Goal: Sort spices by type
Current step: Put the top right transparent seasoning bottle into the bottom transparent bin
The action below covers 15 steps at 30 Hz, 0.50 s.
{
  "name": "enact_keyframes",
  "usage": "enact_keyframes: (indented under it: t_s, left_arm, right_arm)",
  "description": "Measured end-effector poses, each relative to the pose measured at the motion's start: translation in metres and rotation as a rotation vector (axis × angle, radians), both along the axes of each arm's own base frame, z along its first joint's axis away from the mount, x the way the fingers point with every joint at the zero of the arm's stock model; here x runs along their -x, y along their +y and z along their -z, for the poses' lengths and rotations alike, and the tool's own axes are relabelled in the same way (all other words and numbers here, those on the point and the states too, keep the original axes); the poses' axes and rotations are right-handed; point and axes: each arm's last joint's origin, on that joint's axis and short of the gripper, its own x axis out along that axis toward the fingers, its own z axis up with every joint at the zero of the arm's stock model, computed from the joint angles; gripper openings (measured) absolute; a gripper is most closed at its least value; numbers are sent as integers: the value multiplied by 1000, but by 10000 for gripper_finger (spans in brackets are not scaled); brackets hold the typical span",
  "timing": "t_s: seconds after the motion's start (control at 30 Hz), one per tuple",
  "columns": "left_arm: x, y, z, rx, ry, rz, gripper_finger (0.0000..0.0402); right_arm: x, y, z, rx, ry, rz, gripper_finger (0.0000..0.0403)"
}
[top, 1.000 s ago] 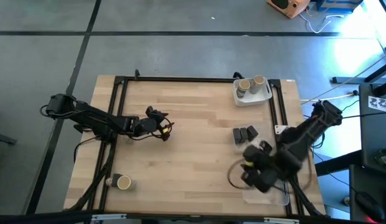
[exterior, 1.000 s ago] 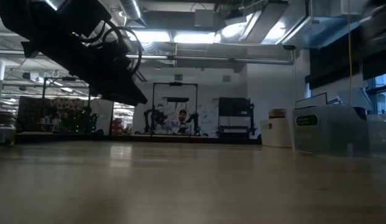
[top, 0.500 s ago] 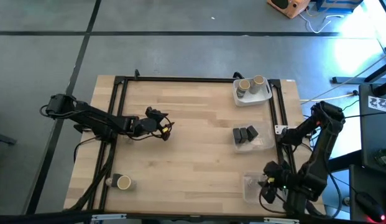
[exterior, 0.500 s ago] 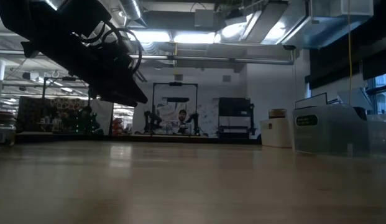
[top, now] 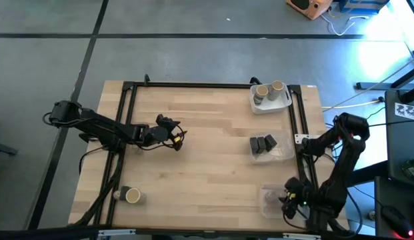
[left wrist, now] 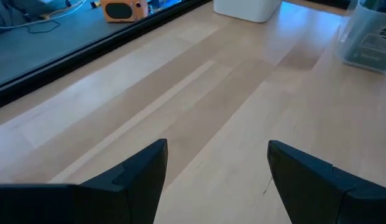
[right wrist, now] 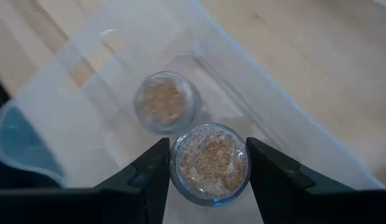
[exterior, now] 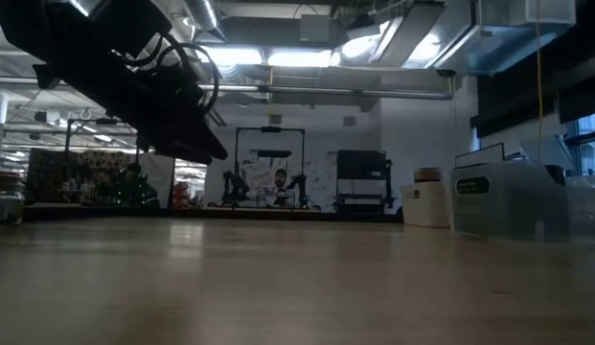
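My right gripper (right wrist: pixel 207 144) hangs over a clear plastic tray (top: pixel 273 203) at the table's near right corner, shut on a small round jar (right wrist: pixel 209 163) of tan grains. A second such jar (right wrist: pixel 166 102) stands in that tray. Three dark grey blocky spices (top: pixel 262 143) sit in another clear tray. Two tan-topped jars (top: pixel 270 89) stand in the white tray (top: pixel 281 103). One tan-topped jar (top: pixel 132 195) stands at the near left. My left gripper (left wrist: pixel 217 149) is open over bare wood at mid-left (top: pixel 177 137). My right gripper pinches the small round jar between its two fingers, one on each side of its wall (right wrist: pixel 178 167). The fingers come from above, pointing steeply down. The jar stays upright with its top up, over the clear tray; whether its base touches the tray I cannot tell.
A black frame rail (top: pixel 301 120) runs along the table's right side beside the trays, and another (top: pixel 123 120) along the left. The broad middle of the wooden table (top: pixel 207 153) lies between the two arms.
My right gripper has swung from beside the dark blocks toward the table's near right corner and come down over the clear tray, its wrist rolling, with the small jar still between its fingers. Most of the move came in the first half second.
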Motion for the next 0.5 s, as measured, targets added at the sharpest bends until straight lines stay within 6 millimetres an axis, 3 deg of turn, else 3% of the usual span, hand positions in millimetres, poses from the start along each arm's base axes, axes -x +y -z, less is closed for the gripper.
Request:
enact_keyframes:
  t_s: [0.5]
  left_arm:
    - [0, 0, 0, -1, 0, 0, 260]
  right_arm:
    - [-11, -2, 21, 138, -36, -16, 188]
